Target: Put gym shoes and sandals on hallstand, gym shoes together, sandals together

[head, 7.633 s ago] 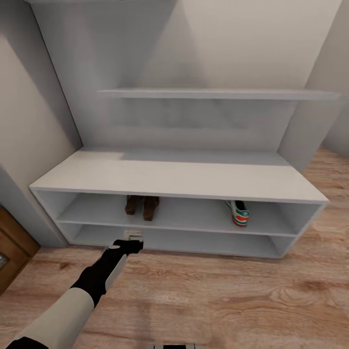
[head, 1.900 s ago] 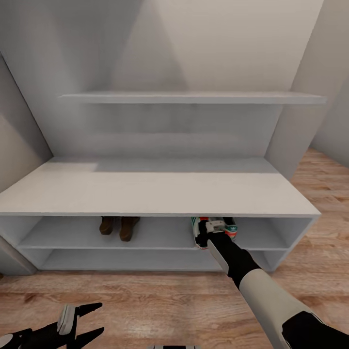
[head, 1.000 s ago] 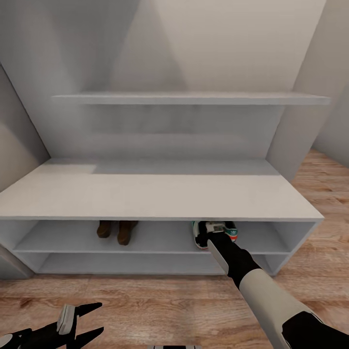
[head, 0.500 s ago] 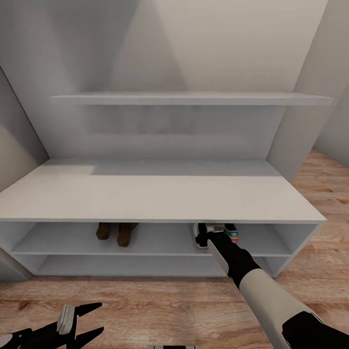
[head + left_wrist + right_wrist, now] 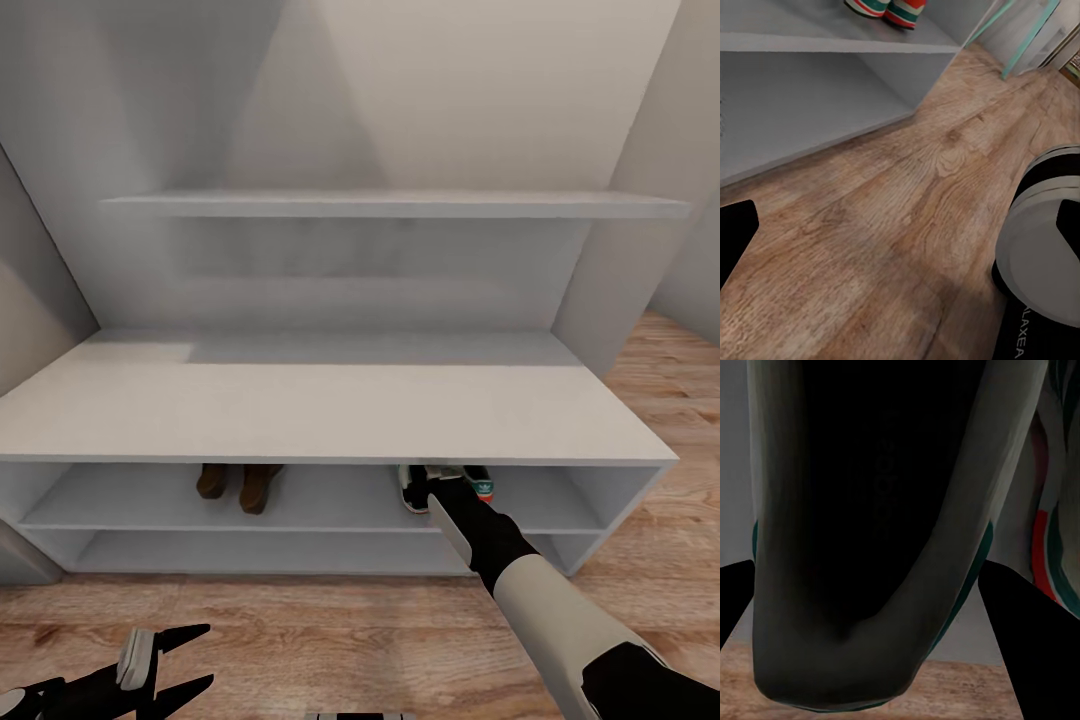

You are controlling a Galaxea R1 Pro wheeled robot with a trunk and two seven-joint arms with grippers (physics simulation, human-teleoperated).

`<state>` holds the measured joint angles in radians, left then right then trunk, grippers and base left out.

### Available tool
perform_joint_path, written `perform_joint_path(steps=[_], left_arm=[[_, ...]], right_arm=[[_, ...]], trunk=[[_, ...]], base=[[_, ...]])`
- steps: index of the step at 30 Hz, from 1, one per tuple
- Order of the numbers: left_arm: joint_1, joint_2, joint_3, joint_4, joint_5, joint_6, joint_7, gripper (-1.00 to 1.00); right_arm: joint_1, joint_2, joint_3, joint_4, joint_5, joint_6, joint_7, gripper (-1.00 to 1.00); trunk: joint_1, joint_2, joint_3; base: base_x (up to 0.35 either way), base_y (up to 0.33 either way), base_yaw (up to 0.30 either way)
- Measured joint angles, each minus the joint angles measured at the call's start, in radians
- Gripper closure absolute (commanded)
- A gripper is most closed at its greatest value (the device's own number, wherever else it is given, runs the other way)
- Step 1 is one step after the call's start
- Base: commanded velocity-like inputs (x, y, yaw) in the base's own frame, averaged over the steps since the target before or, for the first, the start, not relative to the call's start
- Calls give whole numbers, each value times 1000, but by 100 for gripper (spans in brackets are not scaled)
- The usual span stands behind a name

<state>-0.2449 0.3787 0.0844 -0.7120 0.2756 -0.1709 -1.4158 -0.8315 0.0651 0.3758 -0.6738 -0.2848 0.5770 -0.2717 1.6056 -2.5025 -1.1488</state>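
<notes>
The step in hand looks like the setting-down of the last shoe: the right gripper [image 5: 440,476] reaches into the upper open level of the hallstand [image 5: 330,415], under its bench top, where the gym shoes [image 5: 445,484] sit side by side toward the right end of that shelf. In the right wrist view the dark inside of one sneaker [image 5: 870,547] looms between the black fingers [image 5: 1031,637], with the second shoe's [image 5: 1054,510] red and green trim just beside it; whether the jaws pinch the shoe or have let go I cannot tell. The sandals [image 5: 238,484] stand together on the same shelf, well apart to the left. The left gripper [image 5: 165,660] hangs low over the corridor floor [image 5: 330,630], its jaws spread and empty. All four shoes appear to be on the rack, so the next move calls for making sure the sneaker is released and drawing the right arm straight back out without dragging it off the shelf edge.
</notes>
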Motion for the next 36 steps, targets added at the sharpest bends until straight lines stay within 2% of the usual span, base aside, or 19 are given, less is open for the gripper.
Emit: perform_joint_path(steps=[1,18,36], left_arm=[[0,0,0,0,0,0,0,-100],[0,0,0,1,0,-1,0,-100],[0,0,1,1,0,-1,0,-100]], right_arm=[[0,0,0,0,1,0,0,-100],[0,0,0,0,2,0,-30,-100],[0,0,0,0,2,0,-29,-100]], trunk=[[0,0,0],[0,0,0],[1,0,0]], base=[[0,0,0],[-12,0,0],[-312,0,0]])
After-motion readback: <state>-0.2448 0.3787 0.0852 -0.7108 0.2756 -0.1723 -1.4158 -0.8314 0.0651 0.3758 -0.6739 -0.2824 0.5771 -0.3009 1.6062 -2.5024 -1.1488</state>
